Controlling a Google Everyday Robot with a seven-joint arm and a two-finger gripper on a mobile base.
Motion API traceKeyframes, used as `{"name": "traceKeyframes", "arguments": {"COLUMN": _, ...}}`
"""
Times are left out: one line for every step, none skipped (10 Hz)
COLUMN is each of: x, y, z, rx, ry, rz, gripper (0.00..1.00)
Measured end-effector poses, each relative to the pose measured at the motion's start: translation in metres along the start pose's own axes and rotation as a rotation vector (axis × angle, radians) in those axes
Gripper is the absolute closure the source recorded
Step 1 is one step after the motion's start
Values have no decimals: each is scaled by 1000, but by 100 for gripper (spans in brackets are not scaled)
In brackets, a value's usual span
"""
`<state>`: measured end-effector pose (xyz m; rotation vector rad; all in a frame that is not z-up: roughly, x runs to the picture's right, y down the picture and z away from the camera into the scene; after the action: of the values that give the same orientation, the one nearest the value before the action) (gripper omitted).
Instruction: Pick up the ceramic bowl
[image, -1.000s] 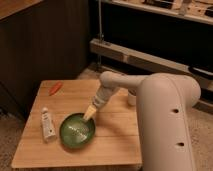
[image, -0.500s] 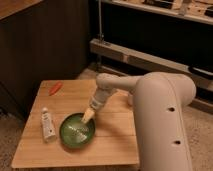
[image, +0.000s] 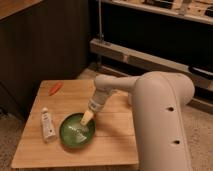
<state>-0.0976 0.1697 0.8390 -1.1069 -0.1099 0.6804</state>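
Camera view: ceramic bowl (image: 75, 132) lower-left centre on desk (image: 115, 145); gripper (image: 86, 119) at bowl's upper-right rim, fingers' state can't tell. White tube (image: 47, 124) left of bowl.

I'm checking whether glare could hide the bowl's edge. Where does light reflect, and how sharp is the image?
Camera view: soft and blurry overall; pale glare streaks at the ceramic bowl's centre, its dark rim readable; the end effector sits over the bowl's upper right rim; the background shelving is dim.

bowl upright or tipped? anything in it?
Upright, flat on the wooden table. Ceramic bowl holds nothing but the end effector tip at its rim.
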Motion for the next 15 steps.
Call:
{"name": "traceKeyframes", "arguments": {"x": -1, "y": -2, "z": -3, "rx": -1, "ry": -2, "rz": 3, "gripper": 42}}
{"name": "traceKeyframes", "arguments": {"x": 0, "y": -4, "z": -4, "rx": 0, "ry": 1, "rz": 4, "gripper": 52}}
{"name": "traceKeyframes", "arguments": {"x": 1, "y": -1, "z": -4, "rx": -1, "ry": 5, "rz": -2, "gripper": 65}}
{"name": "traceKeyframes", "arguments": {"x": 0, "y": 3, "z": -3, "rx": -1, "ry": 7, "rz": -8, "gripper": 75}}
{"name": "traceKeyframes", "arguments": {"x": 1, "y": 6, "z": -3, "rx": -3, "ry": 10, "rz": -9, "gripper": 82}}
{"name": "traceKeyframes", "arguments": {"x": -2, "y": 7, "z": -3, "rx": -1, "ry": 5, "rz": -9, "gripper": 87}}
{"name": "traceKeyframes", "arguments": {"x": -2, "y": 7, "z": -6, "rx": 0, "ry": 5, "rz": -7, "gripper": 88}}
{"name": "traceKeyframes", "arguments": {"x": -2, "y": 8, "z": -8, "rx": -1, "ry": 6, "rz": -9, "gripper": 88}}
{"name": "traceKeyframes", "arguments": {"x": -4, "y": 13, "z": -18, "rx": -3, "ry": 5, "rz": -20, "gripper": 88}}
{"name": "traceKeyframes", "arguments": {"x": -6, "y": 19, "z": -29, "rx": -3, "ry": 4, "rz": -30, "gripper": 88}}
{"name": "traceKeyframes", "arguments": {"x": -8, "y": 24, "z": -38, "rx": -4, "ry": 2, "rz": -36, "gripper": 88}}
{"name": "traceKeyframes", "arguments": {"x": -11, "y": 29, "z": -44, "rx": -3, "ry": 1, "rz": -42, "gripper": 88}}
{"name": "traceKeyframes", "arguments": {"x": -12, "y": 31, "z": -46, "rx": -3, "ry": 5, "rz": -45, "gripper": 88}}
{"name": "traceKeyframes", "arguments": {"x": -11, "y": 31, "z": -45, "rx": -2, "ry": 9, "rz": -47, "gripper": 88}}
{"name": "traceKeyframes", "arguments": {"x": -11, "y": 31, "z": -44, "rx": -1, "ry": 12, "rz": -49, "gripper": 88}}
